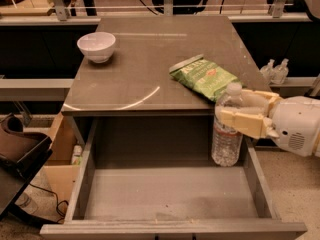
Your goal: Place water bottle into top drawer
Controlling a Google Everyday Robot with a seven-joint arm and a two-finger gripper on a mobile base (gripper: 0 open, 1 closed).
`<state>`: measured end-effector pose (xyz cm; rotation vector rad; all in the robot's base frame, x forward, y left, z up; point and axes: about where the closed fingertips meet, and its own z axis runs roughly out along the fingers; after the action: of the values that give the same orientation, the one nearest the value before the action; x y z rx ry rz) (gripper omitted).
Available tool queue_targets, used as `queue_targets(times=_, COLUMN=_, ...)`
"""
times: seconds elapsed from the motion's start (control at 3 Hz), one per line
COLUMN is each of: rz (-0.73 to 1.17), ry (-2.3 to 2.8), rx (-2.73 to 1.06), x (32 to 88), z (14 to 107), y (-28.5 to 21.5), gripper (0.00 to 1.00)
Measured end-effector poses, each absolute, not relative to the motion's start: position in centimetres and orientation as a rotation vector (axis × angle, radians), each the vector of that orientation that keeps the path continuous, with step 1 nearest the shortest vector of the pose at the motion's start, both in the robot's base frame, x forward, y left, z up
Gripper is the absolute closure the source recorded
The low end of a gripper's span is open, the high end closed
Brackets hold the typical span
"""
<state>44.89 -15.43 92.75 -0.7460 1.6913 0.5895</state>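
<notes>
The pincer (pixel 231 105) reaches in from the right at the level of the bench edge and is closed on the bottle (pixel 226 134), gripping it just below the white cap. One cream finger (pixel 243 122) crosses the front of the bottle and the other runs behind it. The white rounded arm (pixel 297 126) stretches off to the right edge of the view.

The bottle hangs upright. Its cap and shoulder rise just above the bench's front edge, and its clear ribbed body hangs down in front of the dark gap under the bench top. It sits over the right rear part of the drawer (pixel 165 194), close to the right wall. Its base is still above the drawer floor.

The drawer is pulled fully out towards the camera, with its flat grey bottom and low sides showing, and the bottle is the only thing over it.

On the bench (pixel 150 59), a white bowl (pixel 96 46) stands near the rear left corner. A green bag (pixel 202 77) lies flat towards the right front, just behind the bottle's cap and well apart from the bowl.

Two small bottles (pixel 276 70) stand side by side beyond the bench's right edge. A brown object (pixel 20 144) lies low at the left, beside a wooden box (pixel 57 154) next to the drawer's left wall
</notes>
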Motion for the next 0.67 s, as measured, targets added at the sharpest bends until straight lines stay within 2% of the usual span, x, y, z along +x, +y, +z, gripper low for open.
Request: queue_targets(times=0.67, rz=0.844, ry=1.609, rx=-0.886, x=43.1, z=87.9, y=-13.6, gripper=1.0)
